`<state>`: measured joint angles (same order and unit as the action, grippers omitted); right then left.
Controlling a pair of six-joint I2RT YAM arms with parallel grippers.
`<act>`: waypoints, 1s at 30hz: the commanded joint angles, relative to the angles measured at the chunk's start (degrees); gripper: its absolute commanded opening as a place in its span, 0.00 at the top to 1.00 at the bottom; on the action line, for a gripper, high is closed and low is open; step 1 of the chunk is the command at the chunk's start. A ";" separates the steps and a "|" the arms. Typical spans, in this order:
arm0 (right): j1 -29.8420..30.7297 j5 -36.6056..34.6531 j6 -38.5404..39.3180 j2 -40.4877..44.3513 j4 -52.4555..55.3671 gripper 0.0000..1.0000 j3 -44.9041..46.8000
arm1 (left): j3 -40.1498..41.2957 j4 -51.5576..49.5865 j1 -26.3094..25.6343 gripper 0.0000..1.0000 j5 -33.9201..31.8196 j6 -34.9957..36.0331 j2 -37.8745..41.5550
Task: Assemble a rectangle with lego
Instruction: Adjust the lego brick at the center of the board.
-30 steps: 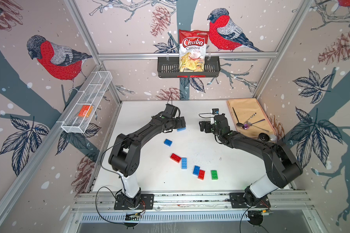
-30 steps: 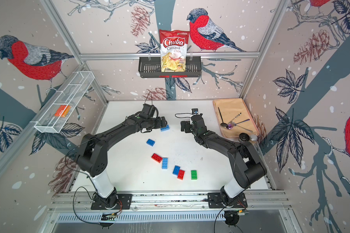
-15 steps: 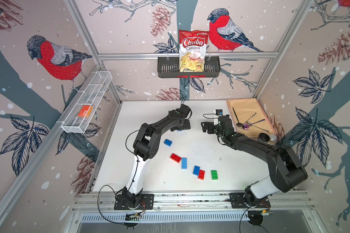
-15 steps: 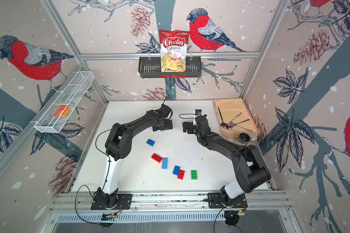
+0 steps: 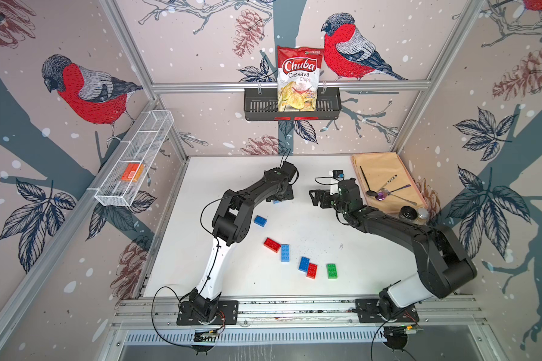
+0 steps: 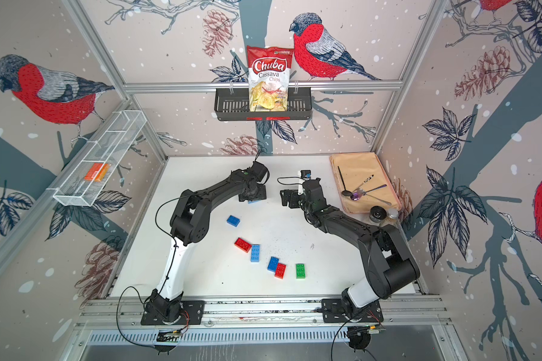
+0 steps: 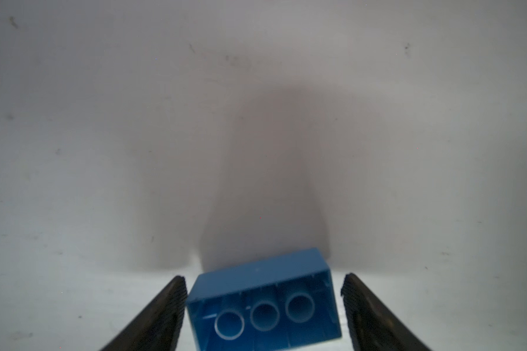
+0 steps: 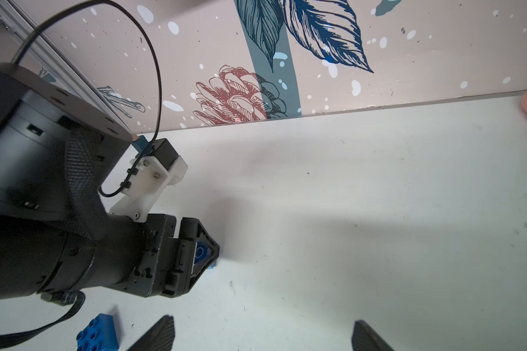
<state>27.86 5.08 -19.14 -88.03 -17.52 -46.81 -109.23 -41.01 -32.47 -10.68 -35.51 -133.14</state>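
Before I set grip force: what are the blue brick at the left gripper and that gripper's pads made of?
Blue brick: likely rigid moulded plastic, smooth, faintly glossy; thin walls and hollow tubes show. Pads: black, matte, finely ridged; rubber or plastic, unclear.

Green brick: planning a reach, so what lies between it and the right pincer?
Nothing but bare white table between the green brick and the right pincer; both top views show it.

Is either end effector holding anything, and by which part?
Nothing yet. Left end effector flanks short ends of the blue brick, gaps showing; right end effector empty.
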 commanded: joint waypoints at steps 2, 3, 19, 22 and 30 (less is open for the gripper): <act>0.01 1.11 -0.36 -0.10 -1.69 0.06 -0.02 | -0.94 -2.14 -0.31 0.27 -0.99 0.23 -0.85; 0.06 1.24 -0.36 -0.13 -1.68 0.06 0.02 | -0.82 -2.06 -0.52 0.30 -1.08 0.18 -0.86; -2.72 6.32 -1.85 -0.83 -4.94 0.08 1.71 | 10.71 8.54 -2.38 0.48 -0.76 8.03 10.17; -4.10 10.83 -1.30 0.92 -9.46 0.09 4.27 | 15.49 12.59 -1.15 0.48 6.00 11.52 15.40; -4.17 19.01 4.38 6.00 -25.52 0.12 12.29 | 30.31 25.42 9.63 0.49 39.20 13.49 30.09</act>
<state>23.66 19.05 -17.72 -83.15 -32.60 -36.64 -81.84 -23.16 -25.21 11.57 -23.88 -106.26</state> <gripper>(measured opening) 0.880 0.624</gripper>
